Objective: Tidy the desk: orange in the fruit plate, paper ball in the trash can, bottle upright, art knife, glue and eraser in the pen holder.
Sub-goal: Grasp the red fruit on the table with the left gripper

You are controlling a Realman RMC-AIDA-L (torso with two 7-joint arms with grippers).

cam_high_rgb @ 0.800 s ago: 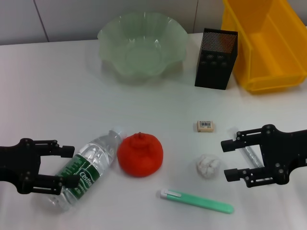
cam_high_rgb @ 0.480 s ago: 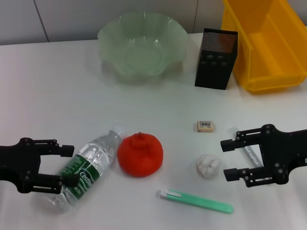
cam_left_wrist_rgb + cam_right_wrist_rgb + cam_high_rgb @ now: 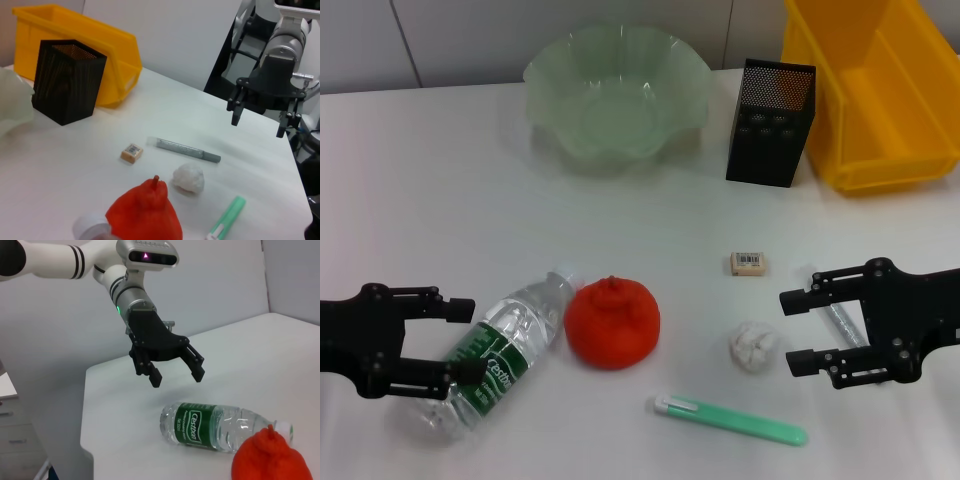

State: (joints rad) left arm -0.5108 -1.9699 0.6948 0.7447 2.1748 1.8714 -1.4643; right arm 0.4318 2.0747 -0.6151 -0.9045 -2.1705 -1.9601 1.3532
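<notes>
Green fruit plate (image 3: 617,100) and yellow trash can (image 3: 875,90) apparently hold nothing.

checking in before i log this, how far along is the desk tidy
Nothing is done yet. In hand: the open left gripper hangs over the lying bottle; the open right gripper waits beside the paper ball. Left: orange, eraser, green knife and grey stick all lie on the desk.
</notes>
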